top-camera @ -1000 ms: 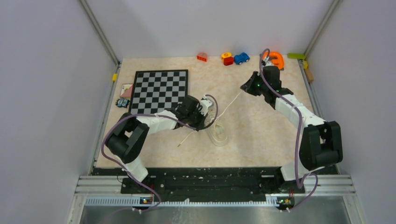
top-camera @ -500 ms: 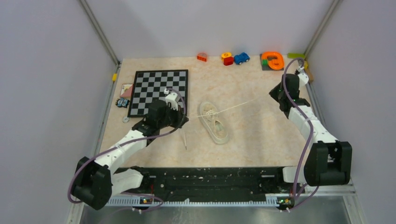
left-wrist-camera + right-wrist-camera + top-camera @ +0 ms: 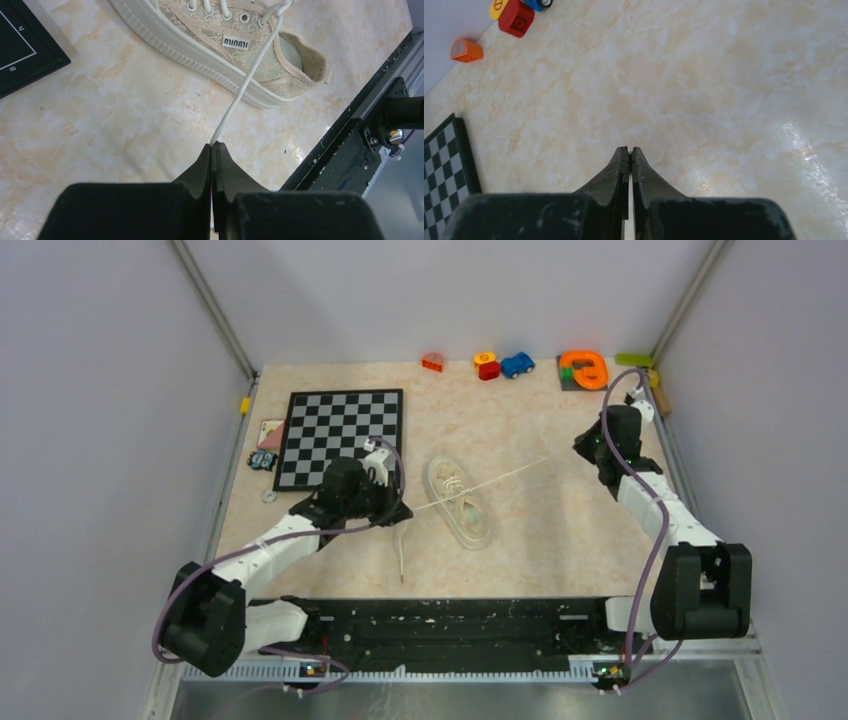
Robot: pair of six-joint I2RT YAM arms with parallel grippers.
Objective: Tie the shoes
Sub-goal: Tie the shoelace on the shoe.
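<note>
Beyond left pincer [image 3: 213, 146], sneaker [image 3: 215, 35] toe cut off (lace [image 3: 244, 82] pinched).

Bright, even overhead light w/ soft, faint shadows. Top view sharp, mild wide-angle lean at edges. Right wrist view: white glare streak on glossy tabletop [image 3: 724, 75], lower right. Wrist views: near jaws dark, slightly soft-focus.

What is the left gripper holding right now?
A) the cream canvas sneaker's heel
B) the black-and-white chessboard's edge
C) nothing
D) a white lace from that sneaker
D: in the left wrist view the white lace runs from the cream canvas sneaker straight into the shut left gripper.
</note>
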